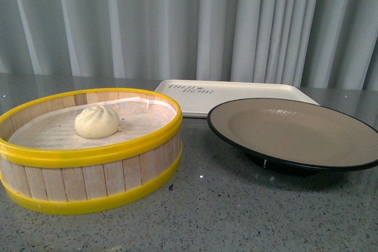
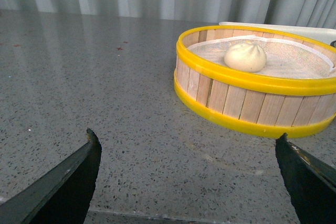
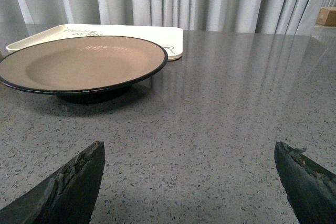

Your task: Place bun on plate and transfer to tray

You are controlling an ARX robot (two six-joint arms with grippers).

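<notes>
The cream-white bun (image 1: 97,121) rests on the cloth inside a yellow-rimmed wooden steamer basket (image 1: 88,169) at the left; the left wrist view shows the bun (image 2: 245,56) too. The tan plate (image 1: 295,134) with a black rim stands empty to the right of the basket. Behind both lies the cream-white tray (image 1: 195,95) with dark lettering. Neither arm shows in the front view. My left gripper (image 2: 189,140) is open over bare tabletop, short of the basket (image 2: 252,103). My right gripper (image 3: 189,148) is open over the table, apart from the plate (image 3: 79,66) and tray (image 3: 157,32).
The speckled grey tabletop (image 1: 224,216) runs in front of the basket and plate. Grey curtains (image 1: 189,22) hang behind the table. A brown box (image 3: 326,15) sits far off past the table in the right wrist view.
</notes>
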